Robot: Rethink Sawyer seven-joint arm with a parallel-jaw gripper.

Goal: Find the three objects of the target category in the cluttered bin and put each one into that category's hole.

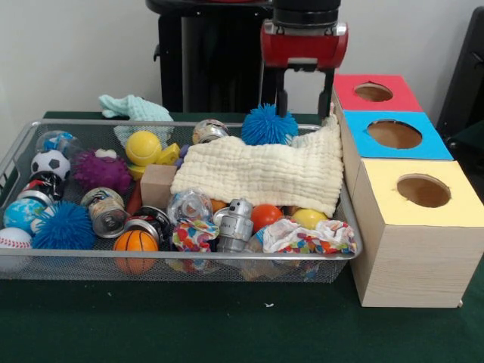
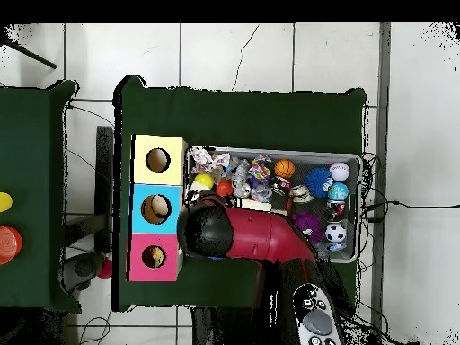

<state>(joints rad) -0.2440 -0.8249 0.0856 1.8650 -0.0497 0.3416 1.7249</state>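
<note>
We see a cream cloth [image 1: 261, 172] draped over the right half of the wire bin [image 1: 15, 155], hiding whatever lies under it. Around it sit a blue spiky ball [image 1: 268, 125], a yellow ball [image 1: 143, 147], a soccer ball [image 1: 50, 163], a basketball [image 1: 135, 242], tin cans [image 1: 105, 211] and a crushed silver can. Beside the bin stand three boxes, red [image 1: 376, 92], blue [image 1: 393, 134] and yellow [image 1: 422, 190], each with a round hole. The gripper [image 1: 304, 94] hangs over the bin's far right corner, prongs apart, holding nothing we can make out
</note>
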